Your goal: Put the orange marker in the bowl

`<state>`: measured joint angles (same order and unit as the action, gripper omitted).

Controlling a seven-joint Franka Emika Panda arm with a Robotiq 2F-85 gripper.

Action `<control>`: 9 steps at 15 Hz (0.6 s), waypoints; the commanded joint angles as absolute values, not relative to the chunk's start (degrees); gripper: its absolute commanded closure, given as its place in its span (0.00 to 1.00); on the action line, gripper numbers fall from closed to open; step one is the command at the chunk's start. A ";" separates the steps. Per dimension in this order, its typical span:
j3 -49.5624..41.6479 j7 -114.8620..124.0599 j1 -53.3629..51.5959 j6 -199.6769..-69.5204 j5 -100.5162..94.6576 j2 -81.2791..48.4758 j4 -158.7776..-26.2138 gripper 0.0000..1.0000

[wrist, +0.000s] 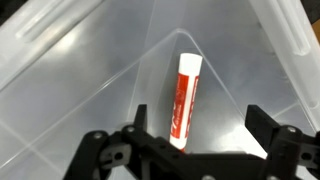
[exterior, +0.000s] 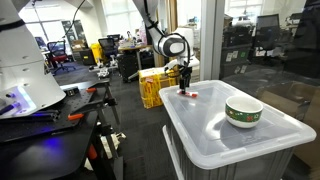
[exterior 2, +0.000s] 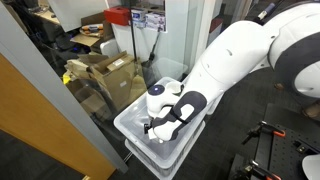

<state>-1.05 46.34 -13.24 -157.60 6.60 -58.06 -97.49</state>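
The orange marker (wrist: 185, 95) lies flat on the clear plastic bin lid (wrist: 70, 70), its paler end pointing away from the wrist camera. My gripper (wrist: 200, 115) is open and low over it. The marker's near end lies between the two fingers, closer to the left finger. In an exterior view the gripper (exterior: 185, 80) hangs just above the marker (exterior: 190, 95) at the far end of the lid (exterior: 205, 130). The white bowl with a green band (exterior: 243, 111) stands upright on the lid, nearer the camera and apart from the gripper. The arm hides the marker and part of the bowl in the exterior view from behind (exterior 2: 150, 128).
The lid tops a translucent storage bin (exterior 2: 135, 125). A yellow crate (exterior: 152, 88) stands on the floor behind it. A glass wall (exterior: 260, 50) runs along one side. A dark workbench with tools (exterior: 50, 115) stands across the aisle. Cardboard boxes (exterior 2: 105, 70) sit beyond the glass.
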 commanded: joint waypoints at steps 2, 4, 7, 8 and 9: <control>-1.25 44.49 -13.25 -155.76 8.06 -60.06 -94.42 0.26; -1.42 44.64 -13.32 -155.72 8.06 -60.42 -94.01 0.41; -1.51 44.68 -13.29 -156.06 8.12 -60.41 -93.96 0.64; -1.64 44.77 -13.34 -156.11 8.11 -60.31 -94.03 0.73; -1.61 44.74 -13.26 -156.14 8.16 -60.17 -94.12 0.80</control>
<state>-1.31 46.34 -13.24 -157.60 6.60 -60.12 -95.24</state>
